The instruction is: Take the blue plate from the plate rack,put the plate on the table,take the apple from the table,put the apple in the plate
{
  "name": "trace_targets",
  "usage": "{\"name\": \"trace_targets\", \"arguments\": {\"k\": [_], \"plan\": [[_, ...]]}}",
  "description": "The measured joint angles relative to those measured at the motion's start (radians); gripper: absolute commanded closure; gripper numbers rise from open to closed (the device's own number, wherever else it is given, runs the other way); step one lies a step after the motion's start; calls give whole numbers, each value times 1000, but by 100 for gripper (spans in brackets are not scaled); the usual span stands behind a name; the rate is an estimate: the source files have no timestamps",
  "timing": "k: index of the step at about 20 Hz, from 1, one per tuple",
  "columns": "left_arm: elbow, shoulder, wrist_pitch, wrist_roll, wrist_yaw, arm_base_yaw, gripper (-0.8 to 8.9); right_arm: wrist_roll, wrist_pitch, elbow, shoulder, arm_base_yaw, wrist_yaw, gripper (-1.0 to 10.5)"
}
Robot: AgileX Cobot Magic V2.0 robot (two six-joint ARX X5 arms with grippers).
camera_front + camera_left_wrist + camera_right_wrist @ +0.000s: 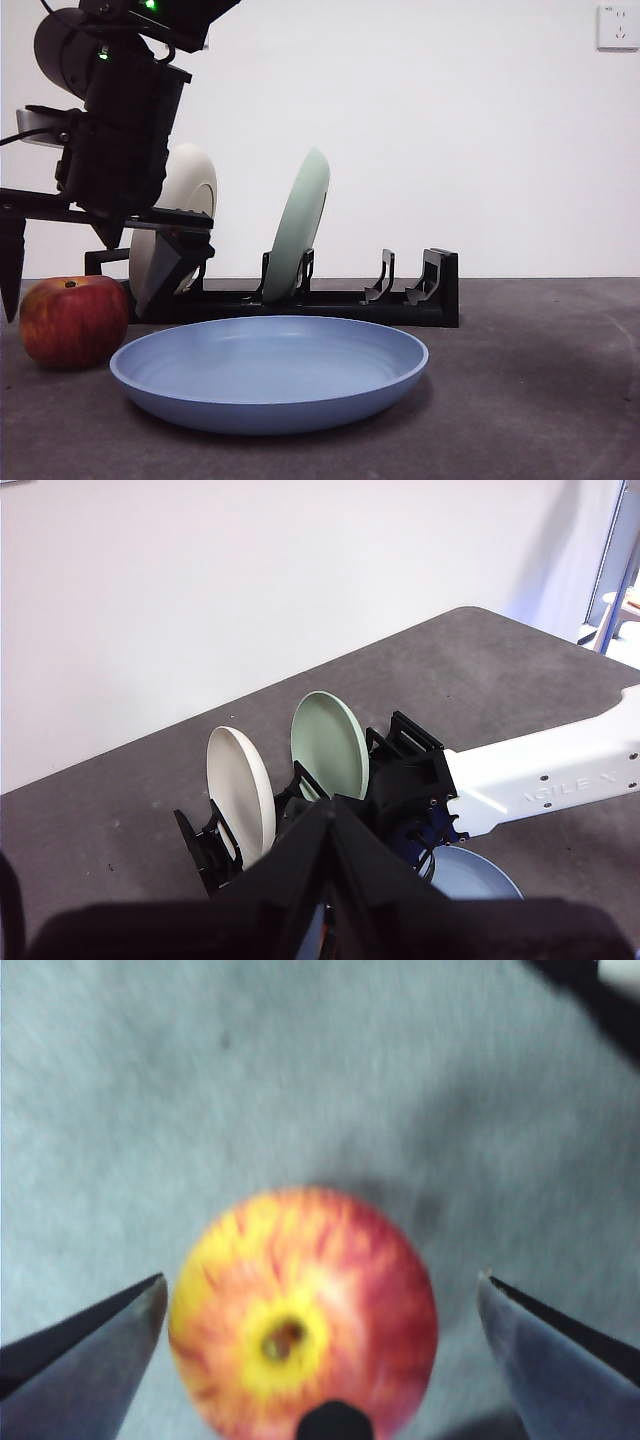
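Note:
The blue plate (pixel 270 365) lies flat on the table (pixel 540 390) in front of the plate rack (pixel 400 300); a bit of it shows in the left wrist view (pixel 470 875). The apple (pixel 72 320) stands upright on the table just left of the plate, stem dimple up. My right gripper (pixel 75 312) is open, lowered over the apple with one jaw on each side; its wrist view shows the apple (pixel 305 1310) between the spread jaws of that gripper (pixel 321 1277), not touching. My left gripper (pixel 330 815) is shut and empty, held high and looking down on the rack (pixel 405 745).
A cream-white plate (pixel 195 180) and a pale green plate (pixel 300 225) stand upright in the rack's left slots; the right slots hold nothing. The right arm's white link (pixel 550 775) reaches over the table. A white wall stands behind.

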Motion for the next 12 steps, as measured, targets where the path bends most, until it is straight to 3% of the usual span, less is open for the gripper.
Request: {"name": "trace_targets", "arguments": {"k": [4, 8, 12], "plan": [[0, 0, 0, -11, 7, 0, 821, 37, -65, 2, 0, 0, -12, 915], [0, 0, 0, -21, 8, 0, 821, 44, -43, 2, 0, -1, -16, 928], [0, 0, 0, -25, 8, 0, 821, 34, -189, 57, -1, 0, -19, 927]]}}
